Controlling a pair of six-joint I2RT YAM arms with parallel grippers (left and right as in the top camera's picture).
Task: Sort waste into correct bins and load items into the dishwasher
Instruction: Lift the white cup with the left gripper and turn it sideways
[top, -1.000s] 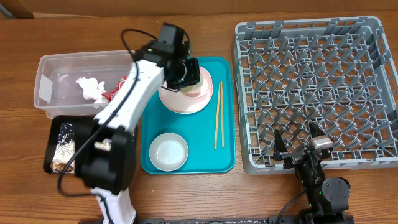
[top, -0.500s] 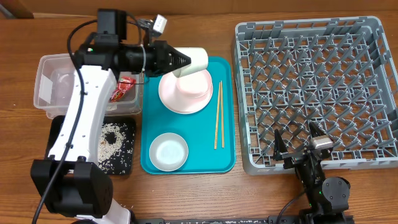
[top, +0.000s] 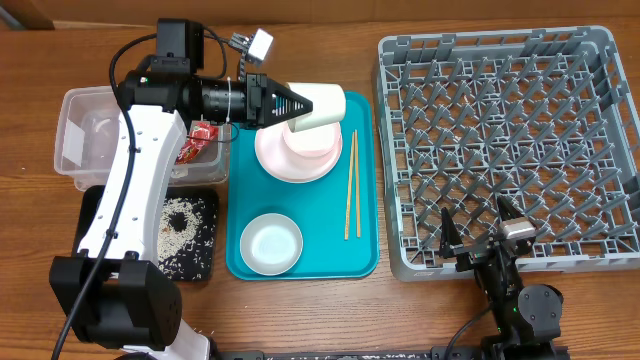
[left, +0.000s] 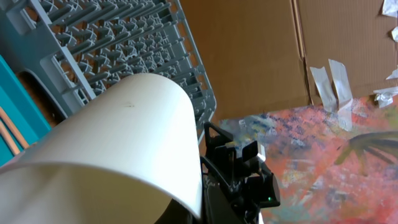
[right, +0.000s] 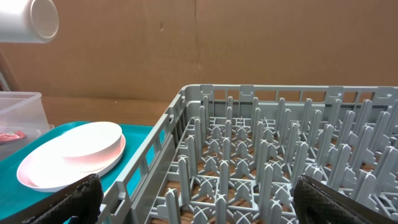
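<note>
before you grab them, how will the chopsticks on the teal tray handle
The chopsticks look thin and wooden, so probably stiff and very light. Lying flat on the smooth teal tray, they may slide or roll from a pinch. Side by side, one could get left behind.

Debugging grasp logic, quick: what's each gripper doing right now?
Left gripper: closed on the cream cup, held in the air.
Right gripper: open, empty.

The cup (left: 118, 143) fills your lower left. Behind it you see the rack (left: 118, 37) and a cardboard wall (left: 249, 56).
</note>
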